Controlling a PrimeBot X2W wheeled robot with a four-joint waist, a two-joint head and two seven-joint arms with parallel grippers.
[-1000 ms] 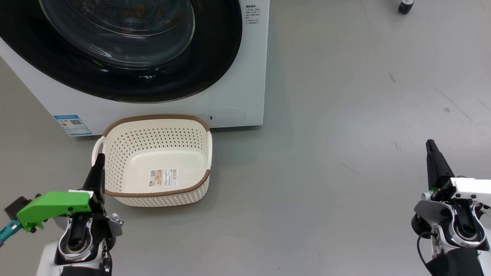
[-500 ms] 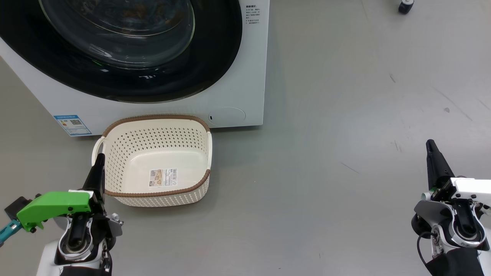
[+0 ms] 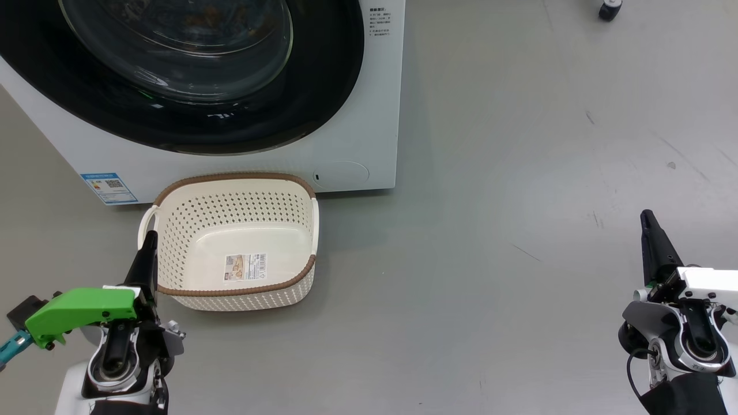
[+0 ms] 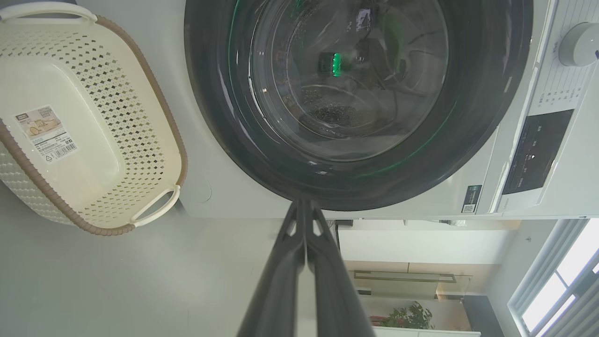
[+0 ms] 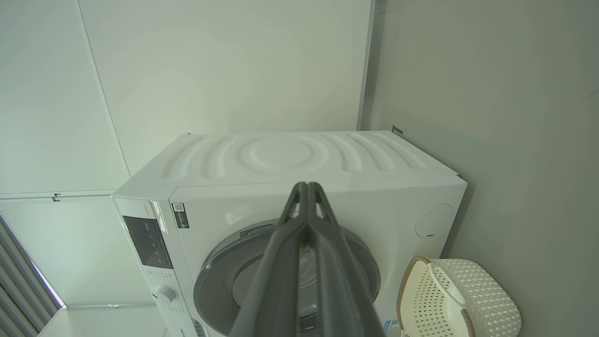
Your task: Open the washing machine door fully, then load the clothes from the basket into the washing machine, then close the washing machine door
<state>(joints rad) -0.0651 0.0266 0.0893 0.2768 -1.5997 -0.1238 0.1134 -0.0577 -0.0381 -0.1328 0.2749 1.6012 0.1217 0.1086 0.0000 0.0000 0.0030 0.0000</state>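
Sitting shut and flush against the white front of the washing machine (image 3: 357, 144), the washing machine door (image 3: 173, 57) fills the far left of the head view, its black rim unbroken all round. Brownish flecks (image 3: 199, 12) show dimly behind the glass; they may be the clothes, but it is too murky to be sure. With the door shut and the load gone from the basket, the task looks finished to me.

The basket (image 3: 248, 300) stands upright on the grey floor (image 3: 490, 230) just near of the machine's base, under the door, probably set there so the reach from basket to drum is short. It holds nothing except a barcode sticker (image 3: 246, 267) on its bottom.

The left gripper (image 3: 150, 242) hangs just left of the basket's near corner, its fingers pressed together on nothing. The right gripper (image 3: 648, 219) is well apart at the near right over bare floor, likewise pinched closed and empty. Both point towards the machine without touching it, which I read as a resting pose, clear of the door's swing.

By count: one machine, one door, one basket with two side handles, one barcode sticker, one blue label (image 3: 108, 187) on the machine's lower left, and two grippers with two fingers each
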